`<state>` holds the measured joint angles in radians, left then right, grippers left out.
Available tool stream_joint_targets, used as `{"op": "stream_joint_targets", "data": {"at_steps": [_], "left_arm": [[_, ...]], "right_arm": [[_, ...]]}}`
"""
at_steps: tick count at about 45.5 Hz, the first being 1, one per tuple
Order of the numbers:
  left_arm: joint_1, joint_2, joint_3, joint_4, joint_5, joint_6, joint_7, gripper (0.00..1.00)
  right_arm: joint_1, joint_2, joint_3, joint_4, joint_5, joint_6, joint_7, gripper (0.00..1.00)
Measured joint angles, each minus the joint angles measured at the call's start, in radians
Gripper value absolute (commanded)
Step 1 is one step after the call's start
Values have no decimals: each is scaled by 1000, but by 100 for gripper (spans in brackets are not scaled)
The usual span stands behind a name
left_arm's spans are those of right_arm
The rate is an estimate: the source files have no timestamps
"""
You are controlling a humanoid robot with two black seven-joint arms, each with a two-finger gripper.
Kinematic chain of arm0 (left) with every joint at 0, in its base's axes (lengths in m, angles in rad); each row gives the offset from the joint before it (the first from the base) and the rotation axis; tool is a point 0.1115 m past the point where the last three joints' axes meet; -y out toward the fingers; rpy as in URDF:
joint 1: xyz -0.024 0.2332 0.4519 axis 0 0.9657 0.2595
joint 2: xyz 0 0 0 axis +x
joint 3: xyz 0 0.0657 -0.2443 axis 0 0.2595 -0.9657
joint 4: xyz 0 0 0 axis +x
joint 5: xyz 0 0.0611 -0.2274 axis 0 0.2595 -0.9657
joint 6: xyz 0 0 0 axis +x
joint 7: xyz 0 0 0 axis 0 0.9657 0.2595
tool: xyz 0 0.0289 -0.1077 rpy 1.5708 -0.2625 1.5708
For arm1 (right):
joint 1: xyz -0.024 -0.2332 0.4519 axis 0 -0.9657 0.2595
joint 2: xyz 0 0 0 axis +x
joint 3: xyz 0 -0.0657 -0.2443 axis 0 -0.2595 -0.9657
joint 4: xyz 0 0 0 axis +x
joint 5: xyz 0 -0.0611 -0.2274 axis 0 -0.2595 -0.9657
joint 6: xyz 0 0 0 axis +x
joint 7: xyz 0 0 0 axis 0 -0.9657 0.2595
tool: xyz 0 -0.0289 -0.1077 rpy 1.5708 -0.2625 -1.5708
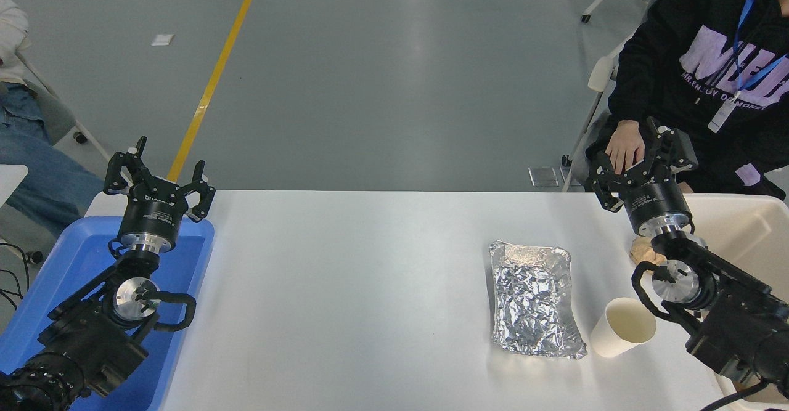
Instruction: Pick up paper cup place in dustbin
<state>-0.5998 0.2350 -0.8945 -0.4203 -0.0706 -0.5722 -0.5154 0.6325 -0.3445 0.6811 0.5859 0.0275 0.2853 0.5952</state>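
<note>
The white paper cup (pixel 622 326) stands tilted on the white table (pixel 345 288) at the front right, its cream inside showing, just right of the silver foil tray (pixel 534 299). The cream-white dustbin (pixel 749 229) sits at the table's right edge, partly hidden by my right arm. My right gripper (pixel 638 161) is open and empty, raised over the table's far right edge, well beyond the cup. My left gripper (pixel 159 174) is open and empty, parked above the blue tray (pixel 74 269) at the left.
A crumpled tan paper ball (pixel 644 251) lies behind my right wrist, near the bin. A person in a black hoodie sits at the far right, one hand (pixel 624 146) close to my right gripper. Another person's leg shows at the far left.
</note>
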Motion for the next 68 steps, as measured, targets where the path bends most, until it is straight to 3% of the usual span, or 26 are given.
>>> {"op": "stream_joint_targets", "data": {"at_steps": [57,68], "left_arm": [[1,0,0,0,0,0,0,99],[0,0,-1,0,0,0,0,99]], "right_arm": [[18,-2,-5,-4,0,-4,-1,100],[27,-49,-52,22,7,-2,-1,100]]}}
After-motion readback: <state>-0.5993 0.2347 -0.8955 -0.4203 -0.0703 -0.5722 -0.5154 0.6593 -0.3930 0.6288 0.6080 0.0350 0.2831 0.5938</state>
